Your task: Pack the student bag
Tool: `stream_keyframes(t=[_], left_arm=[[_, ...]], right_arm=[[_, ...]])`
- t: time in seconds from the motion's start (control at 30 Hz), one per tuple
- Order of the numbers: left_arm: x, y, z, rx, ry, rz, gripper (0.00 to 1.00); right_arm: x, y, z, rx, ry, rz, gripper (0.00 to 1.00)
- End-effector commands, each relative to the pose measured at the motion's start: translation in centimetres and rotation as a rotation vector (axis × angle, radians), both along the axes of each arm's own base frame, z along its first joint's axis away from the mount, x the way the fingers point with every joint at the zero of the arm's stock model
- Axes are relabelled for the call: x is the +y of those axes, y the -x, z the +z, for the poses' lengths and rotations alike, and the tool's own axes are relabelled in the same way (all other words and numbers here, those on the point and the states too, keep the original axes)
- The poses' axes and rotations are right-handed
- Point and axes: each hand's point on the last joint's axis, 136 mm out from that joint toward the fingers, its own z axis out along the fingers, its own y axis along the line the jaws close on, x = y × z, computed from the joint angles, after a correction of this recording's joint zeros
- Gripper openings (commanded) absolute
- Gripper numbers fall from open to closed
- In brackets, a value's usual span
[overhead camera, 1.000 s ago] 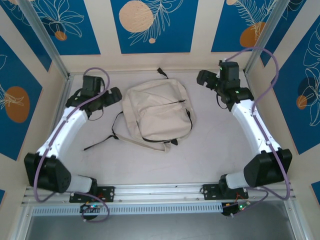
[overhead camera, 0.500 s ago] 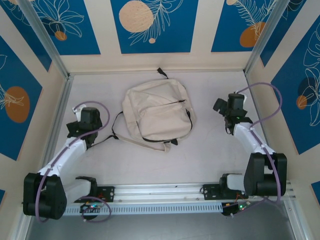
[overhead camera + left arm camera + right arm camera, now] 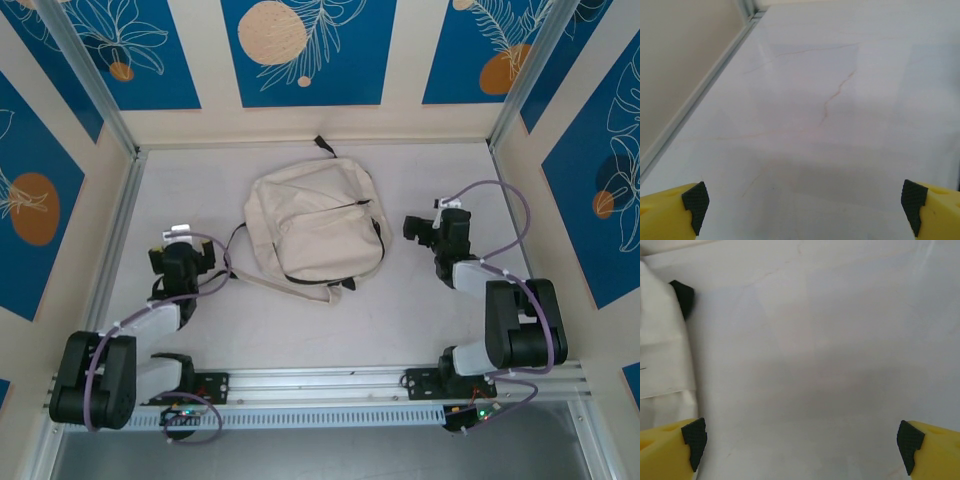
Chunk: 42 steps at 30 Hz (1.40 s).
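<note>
Student bag, a soft cream fabric backpack with black straps and black zipper trim (image 3: 315, 225), is lying flat on the pale, faintly veined worktop (image 3: 400, 310), between the two arms and toward the far wall.

Nearest the bases, the left end effector (image 3: 178, 250) is hanging low over bare worktop just left of the bag, close to a loose black shoulder strap (image 3: 232, 245). The left wrist view is showing its yellow fingers (image 3: 670, 207) spread wide and gripping nothing. Slightly farther out, the right end effector (image 3: 415, 227) is sitting just beside the bag's right edge. Its fingers (image 3: 667, 447) are likewise spread wide and empty, with cream fabric showing at the left of the right wrist view.

Farther on, the zipped front pocket (image 3: 325, 245) is facing up, and a small black carry loop (image 3: 322, 146) is sticking out at the far end. The bag is looking light, limp and nearly empty, so it is likely to crumple and slide when tugged. The carry loop, or the fabric beside the zipper, is seeming the surest hold, with one end effector bracing while the other is opening it.
</note>
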Motion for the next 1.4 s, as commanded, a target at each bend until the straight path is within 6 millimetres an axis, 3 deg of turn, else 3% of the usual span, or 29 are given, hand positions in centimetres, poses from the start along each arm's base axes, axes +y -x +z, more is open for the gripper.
stream_keyframes(t=[0.0, 0.23, 0.4, 0.57, 1.37], left_arm=[[-2.0, -1.9, 3.0, -0.154, -0.002, -0.147, 1.00], [-3.2, -3.7, 1.9, -0.153, 0.046, -0.202, 1.00], [-2.8, -4.9, -0.4, -0.114, 0.048, -0.169, 1.00], [-2.7, -5.7, -1.4, -0.065, 0.040, -0.153, 1.00], [-3.5, -6.1, -1.5, -0.045, 0.025, -0.189, 1.00]], right_arm=[[2.2, -0.5, 1.8, -0.161, 0.018, 0.150, 0.99], [1.9, -0.4, 0.6, -0.177, 0.009, 0.138, 0.99], [1.5, -0.6, 0.1, -0.168, 0.008, 0.119, 0.99], [1.2, -0.7, 0.0, -0.161, 0.011, 0.101, 0.99], [1.3, -0.7, 0.0, -0.160, 0.009, 0.101, 0.99]])
